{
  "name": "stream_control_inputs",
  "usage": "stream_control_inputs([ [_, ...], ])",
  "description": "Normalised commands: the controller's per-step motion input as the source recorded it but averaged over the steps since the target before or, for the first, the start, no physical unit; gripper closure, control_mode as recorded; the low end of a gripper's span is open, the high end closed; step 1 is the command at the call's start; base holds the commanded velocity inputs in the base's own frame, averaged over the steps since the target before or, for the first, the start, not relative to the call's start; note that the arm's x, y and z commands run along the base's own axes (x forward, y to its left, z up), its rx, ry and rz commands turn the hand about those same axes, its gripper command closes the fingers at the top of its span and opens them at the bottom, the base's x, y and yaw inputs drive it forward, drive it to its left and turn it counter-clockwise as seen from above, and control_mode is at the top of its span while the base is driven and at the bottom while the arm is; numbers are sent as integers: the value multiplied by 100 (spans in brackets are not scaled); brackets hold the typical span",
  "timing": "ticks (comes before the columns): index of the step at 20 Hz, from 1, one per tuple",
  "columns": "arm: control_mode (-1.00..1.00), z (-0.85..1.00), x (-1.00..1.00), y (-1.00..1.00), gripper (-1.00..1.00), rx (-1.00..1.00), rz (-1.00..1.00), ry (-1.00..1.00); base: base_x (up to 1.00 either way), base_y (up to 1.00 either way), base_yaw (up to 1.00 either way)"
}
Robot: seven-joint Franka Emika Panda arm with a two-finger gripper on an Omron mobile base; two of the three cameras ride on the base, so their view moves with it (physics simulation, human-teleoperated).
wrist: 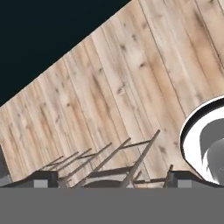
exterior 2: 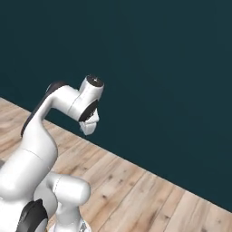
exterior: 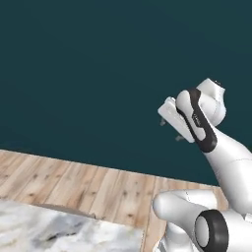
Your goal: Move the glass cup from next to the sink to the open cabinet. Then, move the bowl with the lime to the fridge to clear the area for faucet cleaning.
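My gripper (exterior: 171, 131) hangs in the air in front of a dark teal wall, with the arm folded up over the base. From the other side the gripper (exterior 2: 88, 128) points down at the plank floor. In the hand view the gripper (wrist: 113, 179) is open: its two dark fingertips (wrist: 43, 178) stand far apart and hold nothing. The glass cup, the sink, the open cabinet, the bowl with the lime, the fridge and the faucet are out of view.
A dark teal wall (exterior: 98, 74) stands close ahead. A light wooden floor (exterior 2: 149, 195) runs along its foot. A corner of a marble counter (exterior: 49, 231) lies at the lower left. A frame of thin dark bars (wrist: 109, 159) sits low under the hand.
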Motion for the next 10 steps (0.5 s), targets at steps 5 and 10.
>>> stream_control_inputs([
  [5,100,0,0,0,-100,0,0,0,100,-4,21],
  [10,100,0,0,0,-100,0,0,0,100,0,50],
])
